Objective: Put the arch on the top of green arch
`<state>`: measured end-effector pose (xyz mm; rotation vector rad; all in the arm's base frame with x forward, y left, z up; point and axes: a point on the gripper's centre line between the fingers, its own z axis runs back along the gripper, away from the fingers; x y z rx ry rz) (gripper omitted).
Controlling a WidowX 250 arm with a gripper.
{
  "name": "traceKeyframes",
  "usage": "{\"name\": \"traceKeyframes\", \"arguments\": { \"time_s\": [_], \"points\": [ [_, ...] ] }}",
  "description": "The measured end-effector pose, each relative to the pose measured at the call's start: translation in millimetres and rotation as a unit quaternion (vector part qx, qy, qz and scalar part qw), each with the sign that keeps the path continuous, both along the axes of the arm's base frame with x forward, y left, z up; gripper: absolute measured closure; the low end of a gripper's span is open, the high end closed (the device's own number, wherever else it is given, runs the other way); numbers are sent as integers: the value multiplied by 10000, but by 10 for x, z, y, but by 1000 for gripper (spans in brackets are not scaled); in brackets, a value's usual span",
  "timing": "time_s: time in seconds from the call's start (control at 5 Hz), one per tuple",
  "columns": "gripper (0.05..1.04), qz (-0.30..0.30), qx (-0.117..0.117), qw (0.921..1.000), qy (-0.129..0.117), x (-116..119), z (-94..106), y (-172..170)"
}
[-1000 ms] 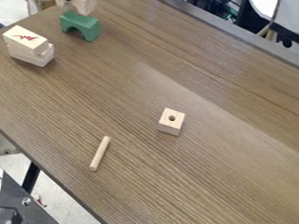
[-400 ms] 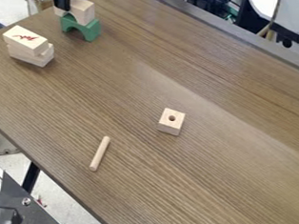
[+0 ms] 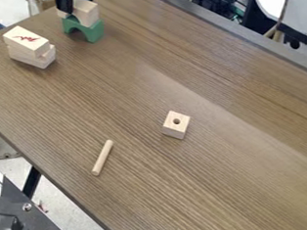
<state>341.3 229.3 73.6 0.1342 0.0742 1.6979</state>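
The pale wooden arch [image 3: 86, 13], pinched between my jaws, now appears atop the green arch [image 3: 94, 31] rather than behind it, leaving, I judge, only settling and release.

The camera looks down at a slant from above the table [image 3: 224, 170], near enough that the tabletop runs out of view at four o'clock. It also catches the floor [image 3: 63, 195] at seven o'clock.
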Motion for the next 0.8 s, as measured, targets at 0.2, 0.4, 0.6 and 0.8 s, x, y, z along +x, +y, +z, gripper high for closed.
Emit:
{"name": "traceKeyframes", "arguments": {
  "time_s": [0.2, 0.4, 0.6, 0.8],
  "points": [
    [76, 14, 38, 10000, 18, 4, 1, -5],
    [84, 54, 57, 10000, -20, 17, 21, 0],
    [84, 61, 175, 9996, -212, 41, 201, -16],
    [84, -67, 308, 9985, -449, 46, 489, -158]
  ]
}}
